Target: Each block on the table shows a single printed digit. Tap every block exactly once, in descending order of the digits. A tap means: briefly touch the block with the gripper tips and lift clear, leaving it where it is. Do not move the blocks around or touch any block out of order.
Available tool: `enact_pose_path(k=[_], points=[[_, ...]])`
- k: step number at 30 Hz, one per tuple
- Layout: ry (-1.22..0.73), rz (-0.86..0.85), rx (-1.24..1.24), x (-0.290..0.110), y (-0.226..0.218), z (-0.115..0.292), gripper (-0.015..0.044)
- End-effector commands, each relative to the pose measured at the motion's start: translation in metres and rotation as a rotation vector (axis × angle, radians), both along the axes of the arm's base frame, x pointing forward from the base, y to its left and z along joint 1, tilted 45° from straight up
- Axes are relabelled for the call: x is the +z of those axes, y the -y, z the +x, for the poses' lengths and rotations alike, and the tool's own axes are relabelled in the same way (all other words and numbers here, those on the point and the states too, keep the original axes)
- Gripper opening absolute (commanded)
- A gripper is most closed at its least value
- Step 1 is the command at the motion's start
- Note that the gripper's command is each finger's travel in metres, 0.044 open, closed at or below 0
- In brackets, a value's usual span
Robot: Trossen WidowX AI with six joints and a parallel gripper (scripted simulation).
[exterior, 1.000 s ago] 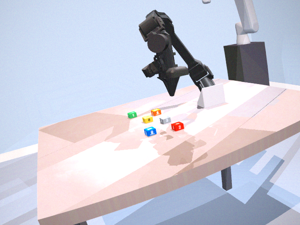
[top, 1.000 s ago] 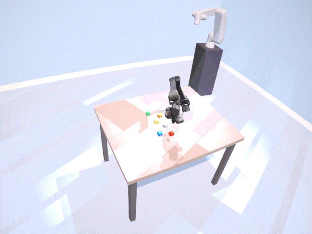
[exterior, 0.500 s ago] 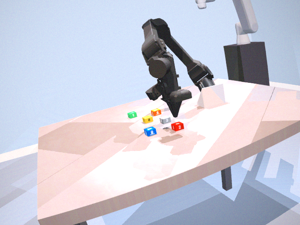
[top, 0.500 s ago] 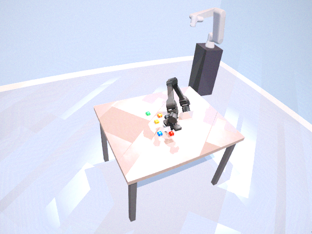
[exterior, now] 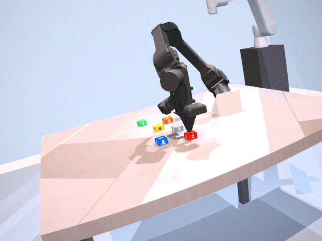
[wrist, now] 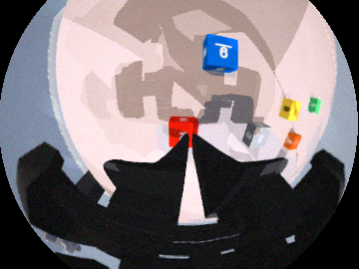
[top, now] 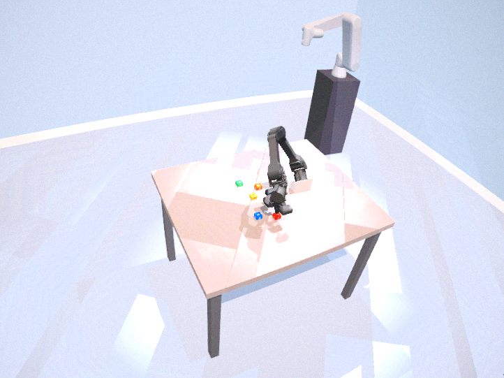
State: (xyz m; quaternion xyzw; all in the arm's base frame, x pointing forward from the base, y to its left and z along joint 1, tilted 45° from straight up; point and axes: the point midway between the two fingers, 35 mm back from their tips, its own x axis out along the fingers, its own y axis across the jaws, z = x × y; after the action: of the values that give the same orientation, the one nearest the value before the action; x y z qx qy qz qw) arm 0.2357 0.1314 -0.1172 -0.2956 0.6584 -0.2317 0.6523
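Gripper (exterior: 190, 130): fingers closed together on nothing, tips at top of small red cube marked 2 (exterior: 191, 135).
Right of it: blue cube (exterior: 161, 140).

Six digit blocks sit on one counter (exterior: 241, 155), one of each colour: one green block (exterior: 141, 122), one orange block (exterior: 167, 120), one yellow block (exterior: 158, 128), one grey block (exterior: 177, 128), one blue block (exterior: 161, 140) and one red block (exterior: 190, 135). There are two arms: one dark arm (exterior: 171, 61) and one white arm (exterior: 258, 7). One dark pedestal (exterior: 264, 66) carries the white one.
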Motion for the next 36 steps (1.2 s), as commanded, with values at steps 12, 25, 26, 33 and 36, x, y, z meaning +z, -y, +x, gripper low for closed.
enact_pose_path(k=[12, 25, 26, 33, 36], points=[[-0.01, -0.011, 0.005, 0.018, -0.017, -0.003, 0.002], [-0.012, -0.003, 0.006, 0.081, -0.071, 0.0, 0.002], [-0.011, 0.003, 0.006, 0.087, -0.067, 0.006, 0.002], [0.004, 0.044, 0.012, 0.17, 0.005, 0.069, 0.002], [0.002, 0.027, 0.014, 0.212, 0.05, 0.086, 0.002]])
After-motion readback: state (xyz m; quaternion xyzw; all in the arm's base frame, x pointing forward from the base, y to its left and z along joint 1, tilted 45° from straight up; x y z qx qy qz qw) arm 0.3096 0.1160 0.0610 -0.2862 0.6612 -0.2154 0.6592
